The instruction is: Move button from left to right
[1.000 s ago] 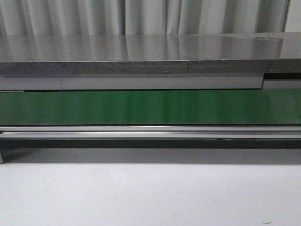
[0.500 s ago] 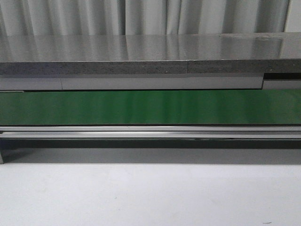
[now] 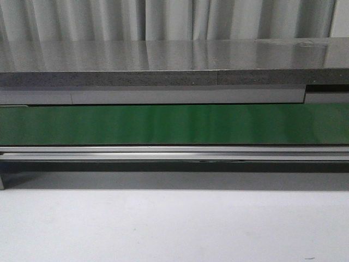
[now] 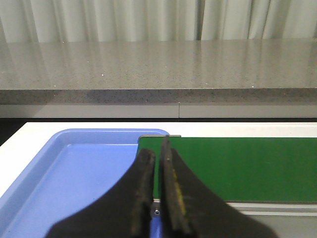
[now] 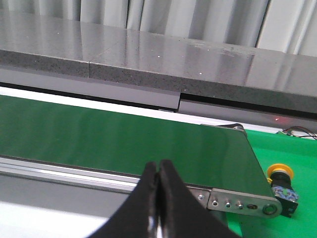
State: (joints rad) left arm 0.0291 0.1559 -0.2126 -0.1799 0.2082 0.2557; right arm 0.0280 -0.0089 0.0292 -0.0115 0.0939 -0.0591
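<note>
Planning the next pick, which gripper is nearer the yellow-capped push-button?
Right. The right gripper hangs by the belt end, with the yellow-capped push-button just past it; the left gripper sits over the blue plastic tray, no button in view.

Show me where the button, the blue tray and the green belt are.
button (image 5: 280, 173), right wrist view, on its yellow cap.
blue tray (image 4: 74, 173), left wrist view, on its bare floor.
green belt (image 3: 174, 124), front view, mid-surface.

Front camera low and level, facing forward across the green belt (image 3: 174, 124) at twelve o'clock toward the grey counter (image 3: 163, 63), both wrist cameras close above opposite belt ends, all three sharing belt, counter, curtain (image 3: 163, 19).
</note>
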